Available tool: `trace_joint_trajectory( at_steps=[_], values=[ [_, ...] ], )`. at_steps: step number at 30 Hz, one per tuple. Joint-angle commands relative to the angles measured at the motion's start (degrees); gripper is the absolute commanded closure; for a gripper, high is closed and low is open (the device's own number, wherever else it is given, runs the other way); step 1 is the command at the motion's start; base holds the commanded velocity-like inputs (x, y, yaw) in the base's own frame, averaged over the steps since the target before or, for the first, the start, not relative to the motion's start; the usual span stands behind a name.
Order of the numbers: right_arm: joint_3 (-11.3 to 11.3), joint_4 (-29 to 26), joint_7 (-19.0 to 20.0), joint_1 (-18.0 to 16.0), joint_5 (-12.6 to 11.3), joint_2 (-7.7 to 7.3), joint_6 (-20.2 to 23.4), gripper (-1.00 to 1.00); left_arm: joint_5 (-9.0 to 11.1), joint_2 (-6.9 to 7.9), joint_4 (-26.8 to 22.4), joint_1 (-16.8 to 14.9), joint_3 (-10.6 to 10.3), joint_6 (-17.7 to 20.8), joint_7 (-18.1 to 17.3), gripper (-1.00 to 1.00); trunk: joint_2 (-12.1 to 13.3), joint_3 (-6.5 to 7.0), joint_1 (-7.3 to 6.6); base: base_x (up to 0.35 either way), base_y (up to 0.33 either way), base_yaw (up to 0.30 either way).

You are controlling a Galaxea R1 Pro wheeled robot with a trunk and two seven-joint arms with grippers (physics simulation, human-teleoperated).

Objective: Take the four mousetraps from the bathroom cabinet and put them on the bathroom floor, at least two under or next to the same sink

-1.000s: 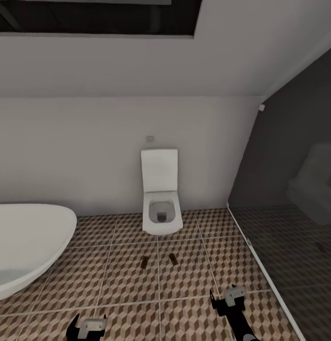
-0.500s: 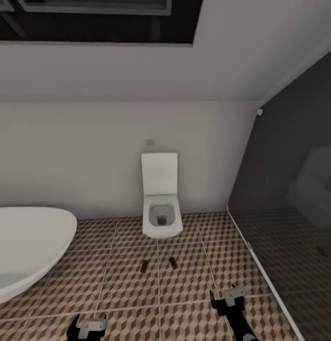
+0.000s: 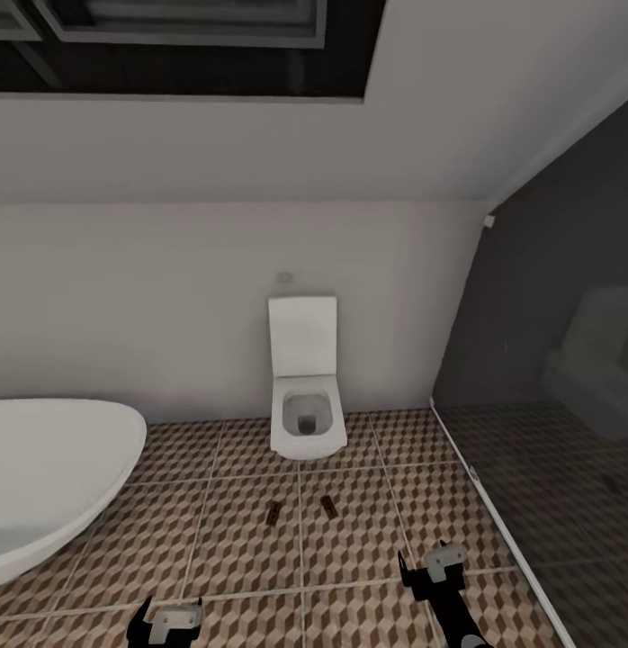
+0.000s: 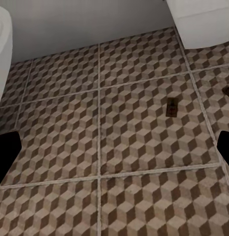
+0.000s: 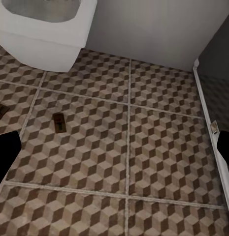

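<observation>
No legible writing or brand marks on any surface. Bathroom floor (image 3: 242, 540): large square tiles printed with a brown, beige and white cube pattern, matte, divided by pale grout lines. Two mousetraps lie flat on it in front of the toilet (image 3: 303, 396), well apart from its base: left mousetrap (image 3: 273, 513) and right mousetrap (image 3: 328, 506), each a small brown rectangular board with dark metal parts, one either side of a grout line and not touching each other. In the left wrist view one trap (image 4: 171, 107) sits near a tile corner; in the right wrist view one (image 5: 58, 122) lies mid-tile and a second is cut by the frame edge. Toilet: white, boxy, glossy, lid raised against a plain pale wall. Bathtub (image 3: 44, 477): white, smooth, oval rim, at the left of the head view. A dark glass panel (image 3: 548, 360) with a pale floor rail bounds the right side. Open tiled floor runs between tub and rail. Left gripper (image 3: 165, 621) and right gripper (image 3: 431, 569): dark fingers spread wide, nothing between them, both hanging above bare tile.
</observation>
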Motion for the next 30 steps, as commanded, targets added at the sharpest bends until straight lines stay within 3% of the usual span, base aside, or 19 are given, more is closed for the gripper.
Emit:
trace_joint_trajectory(
  at_steps=[1,30],
  values=[
    [0.49,0.03,-0.34,-0.04,-0.14,0.00,-0.09,-1.00,0.19,-0.03,0.21,-0.10,-0.49,-0.27,0.24,-1.00,-0.11,-0.02,0.04,0.000,0.000,0.000],
    [0.49,0.03,-0.35,-0.03,-0.14,0.11,0.15,-1.00,0.12,-0.64,0.19,-0.10,-0.49,-0.27,0.03,-1.00,-0.11,2.14,0.04,0.000,0.000,0.000]
  ],
)
